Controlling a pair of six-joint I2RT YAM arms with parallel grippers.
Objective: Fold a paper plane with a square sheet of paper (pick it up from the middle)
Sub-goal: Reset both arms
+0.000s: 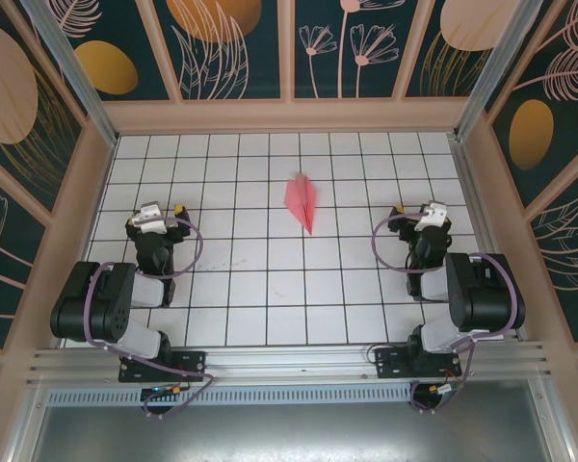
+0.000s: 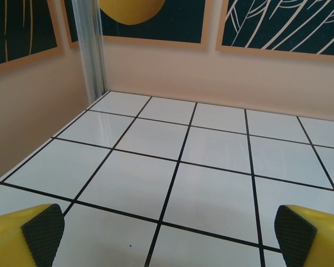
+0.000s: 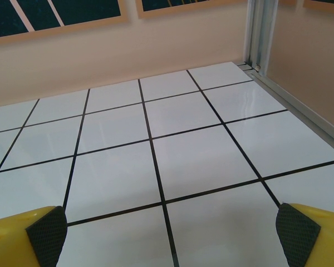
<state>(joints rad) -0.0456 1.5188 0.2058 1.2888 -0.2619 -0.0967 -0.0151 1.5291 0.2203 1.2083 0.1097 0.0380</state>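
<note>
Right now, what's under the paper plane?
The paper plane lies on the white tiled table. Bare tiles surround it, and the patch directly beneath is covered by the paper itself.

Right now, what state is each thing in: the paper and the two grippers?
paper plane: folded into a narrow pointed dart, lying on the table, apart from both grippers.
left gripper: open, holding nothing.
right gripper: open, holding nothing.
</note>
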